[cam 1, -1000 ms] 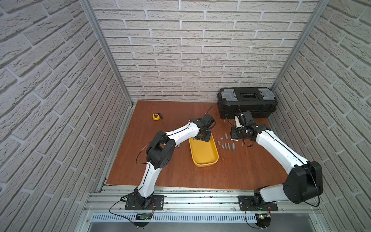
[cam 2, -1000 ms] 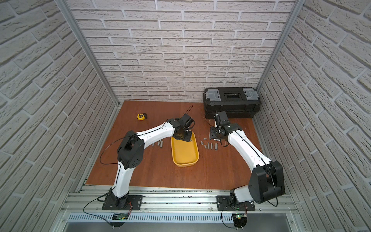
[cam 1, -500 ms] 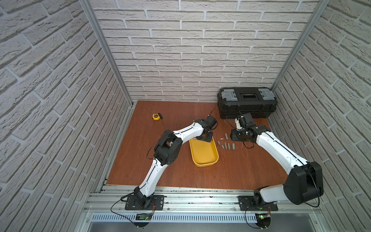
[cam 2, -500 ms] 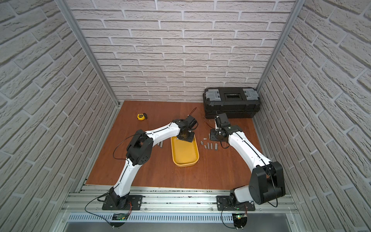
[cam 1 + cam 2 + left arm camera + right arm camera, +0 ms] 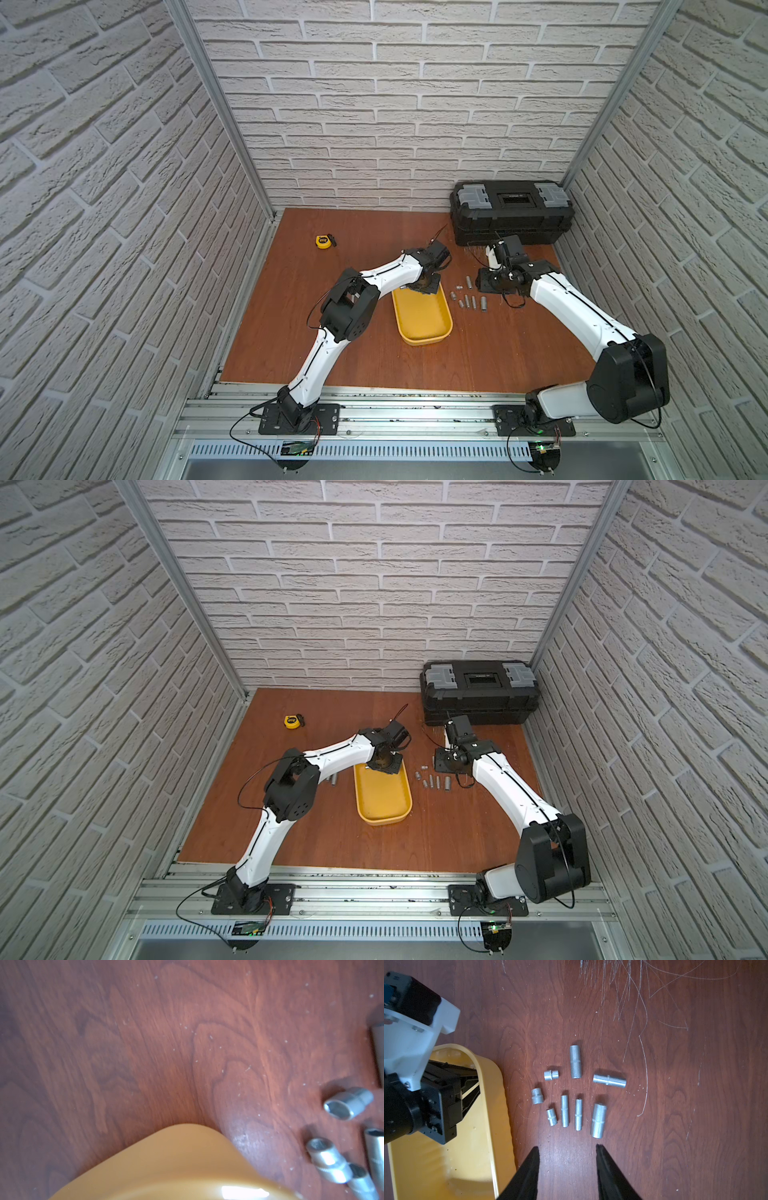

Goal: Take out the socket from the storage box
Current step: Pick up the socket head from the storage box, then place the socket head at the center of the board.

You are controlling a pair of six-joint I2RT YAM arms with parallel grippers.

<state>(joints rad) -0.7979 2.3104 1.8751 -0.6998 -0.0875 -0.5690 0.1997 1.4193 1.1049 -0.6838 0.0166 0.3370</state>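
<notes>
The yellow storage box (image 5: pixel 422 340) (image 5: pixel 382 820) lies in the middle of the wooden table. My left gripper (image 5: pixel 424 286) (image 5: pixel 384 766) reaches down into its far end. In the right wrist view its black fingers (image 5: pixel 473 1086) point into the box behind the rim (image 5: pixel 500 1105), and their tips are hidden. A socket shows partly inside the box, at its far left corner. The left wrist view shows only a blurred corner of the box (image 5: pixel 176 1157). My right gripper (image 5: pixel 568 1147) (image 5: pixel 480 284) stands open over bare table, beside several sockets (image 5: pixel 564 1110) (image 5: pixel 471 301) laid out to the right of the box.
A black toolbox (image 5: pixel 511 212) stands at the back right. A yellow tape measure (image 5: pixel 322 241) lies at the back left. Two more sockets (image 5: pixel 332 778) lie left of the box, under the left arm. Thin stray wires (image 5: pixel 623 991) lie beyond the sockets.
The left arm's elbow has swung right while its gripper came down at the box's far end. The right arm has hardly moved.
</notes>
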